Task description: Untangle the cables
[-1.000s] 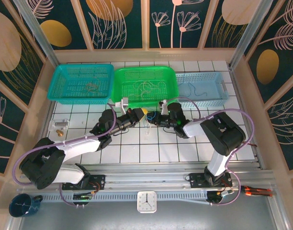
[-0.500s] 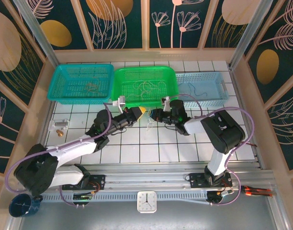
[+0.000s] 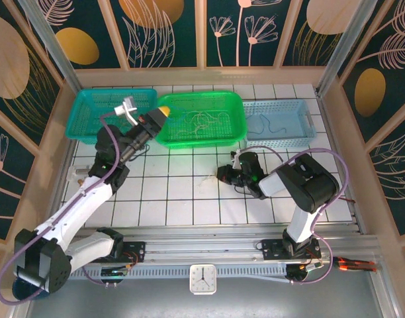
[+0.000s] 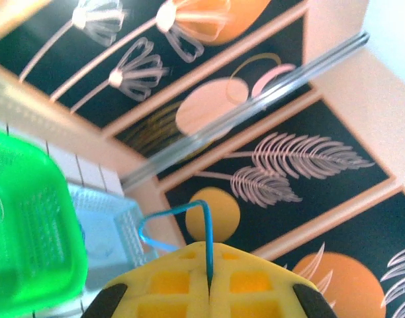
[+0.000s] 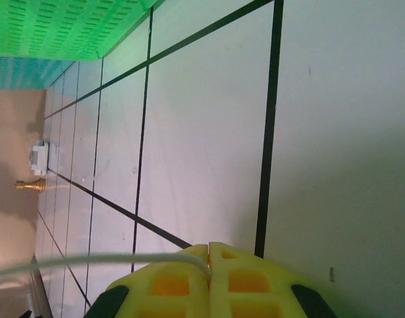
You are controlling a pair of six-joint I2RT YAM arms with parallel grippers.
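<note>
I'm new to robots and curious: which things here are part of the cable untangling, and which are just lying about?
Job: thin blue wire pinched by the left gripper; thin cream-white wire pinched by the right gripper; loose pale wires in the green plastic basket.
Lying about: small white square clock; dark blue mug; small brass fitting.

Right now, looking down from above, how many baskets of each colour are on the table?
Teal basket: 1
Green basket: 1
Pale blue basket: 1
Total: 3
</note>
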